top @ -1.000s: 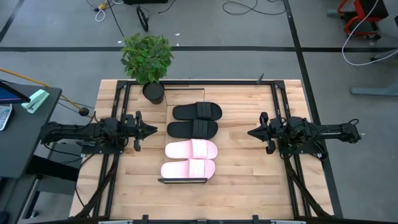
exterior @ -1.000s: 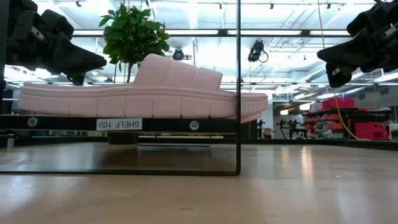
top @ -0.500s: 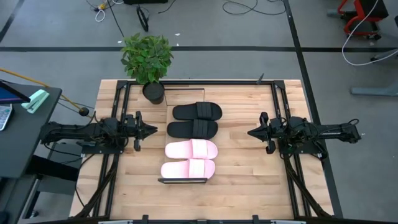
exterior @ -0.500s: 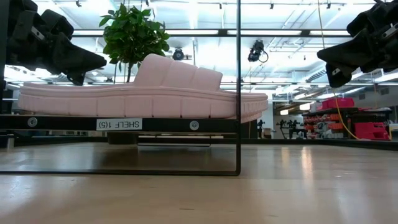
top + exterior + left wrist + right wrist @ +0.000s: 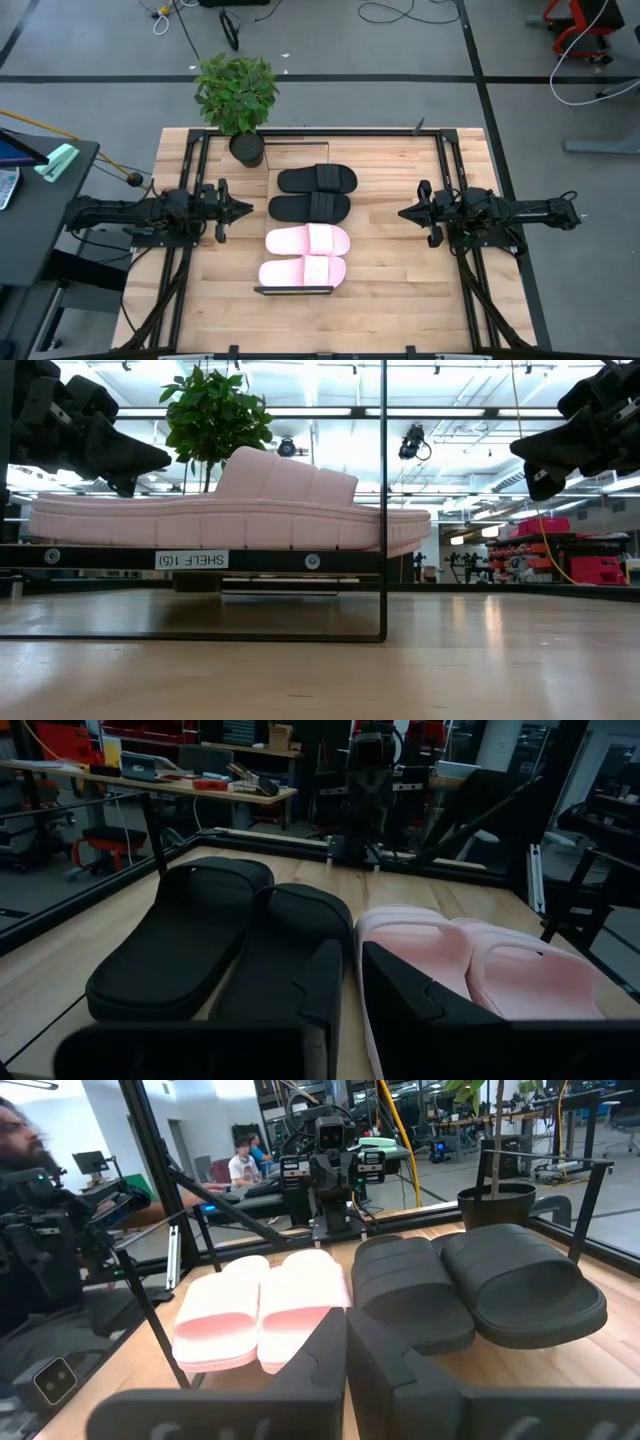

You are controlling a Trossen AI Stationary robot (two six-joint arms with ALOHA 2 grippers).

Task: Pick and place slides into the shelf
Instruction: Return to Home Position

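lying side by side on the shelf (image 5: 295, 290), high view: black slides (image 5: 315, 194), pink slides (image 5: 305, 255). left tool (image 5: 240, 210) slightly open, right tool (image 5: 406, 213) closed: both empty, flanking, likely parked since stowing looks complete. low view: nearest pink one atop shelf. wrist views: both pairs ahead.

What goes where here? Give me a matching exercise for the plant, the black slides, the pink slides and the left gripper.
1 plant
2 black slides
3 pink slides
4 left gripper

A shelf end away from the plant
B table edge
C left of the shelf, holding nothing
D shelf end nearest the plant

Pairs: 1-B, 2-D, 3-A, 4-C
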